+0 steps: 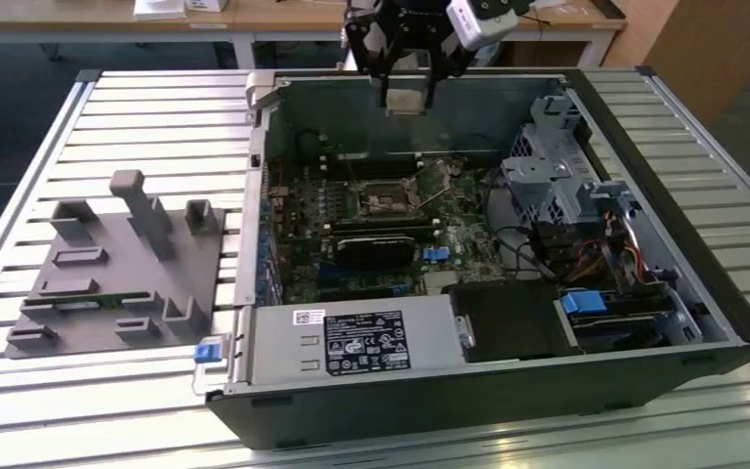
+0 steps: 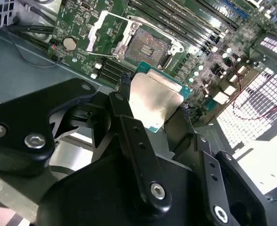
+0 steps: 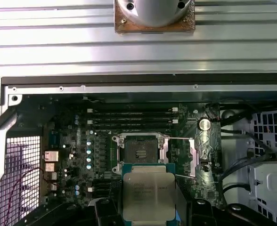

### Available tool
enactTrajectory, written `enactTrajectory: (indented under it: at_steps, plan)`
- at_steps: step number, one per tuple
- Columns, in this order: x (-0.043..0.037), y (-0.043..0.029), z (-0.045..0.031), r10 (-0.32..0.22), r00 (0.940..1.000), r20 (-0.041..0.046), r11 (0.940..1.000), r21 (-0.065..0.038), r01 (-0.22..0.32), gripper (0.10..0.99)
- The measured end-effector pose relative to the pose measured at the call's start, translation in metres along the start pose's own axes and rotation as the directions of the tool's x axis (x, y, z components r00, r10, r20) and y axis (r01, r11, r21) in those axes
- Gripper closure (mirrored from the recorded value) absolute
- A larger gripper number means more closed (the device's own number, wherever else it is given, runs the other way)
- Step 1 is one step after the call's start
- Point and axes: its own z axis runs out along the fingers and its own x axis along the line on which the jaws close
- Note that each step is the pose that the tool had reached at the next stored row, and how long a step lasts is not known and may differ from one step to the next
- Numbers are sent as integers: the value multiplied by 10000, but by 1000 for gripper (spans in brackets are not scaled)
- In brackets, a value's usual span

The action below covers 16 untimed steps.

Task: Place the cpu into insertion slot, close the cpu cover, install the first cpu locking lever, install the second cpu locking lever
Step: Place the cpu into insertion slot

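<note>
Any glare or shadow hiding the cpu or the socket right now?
Second wrist view: the cpu face glares pale, the perforated side panel is blown out white, and the insertion slot is evenly lit. First wrist view: even light, with a mild sheen on the cpu. Exterior view: the case interior is dim and the insertion slot sits in shade.

A big black computer box (image 1: 479, 410) lies open on a table (image 1: 153, 117) of silver slats. Inside it sit a grey power box (image 1: 277, 342) with a sticker, a metal cage (image 1: 551, 176) and some wires (image 1: 609, 259). A grey plastic holder (image 1: 114, 264) with posts rests on the table, to the exterior view's left of the box. On the green board (image 3: 65, 136), a round silver battery (image 3: 204, 124) sits near long black slots (image 3: 134, 113).
</note>
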Motion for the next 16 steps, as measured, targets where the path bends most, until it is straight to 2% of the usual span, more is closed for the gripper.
enactTrajectory:
  at_steps: [5,8,11,13,16]
  plan:
    - [0,-1,5,900,9959,79,9959,-19,-900,549]
    - [0,-1,11,1433,9896,127,9897,-36,-1433,549]
    - [0,-2,22,1957,9805,172,9807,-57,-1956,549]
    - [22,-4,27,2089,9778,183,9779,-61,-2088,549]
    - [72,-7,34,2115,9772,185,9774,-60,-2114,549]
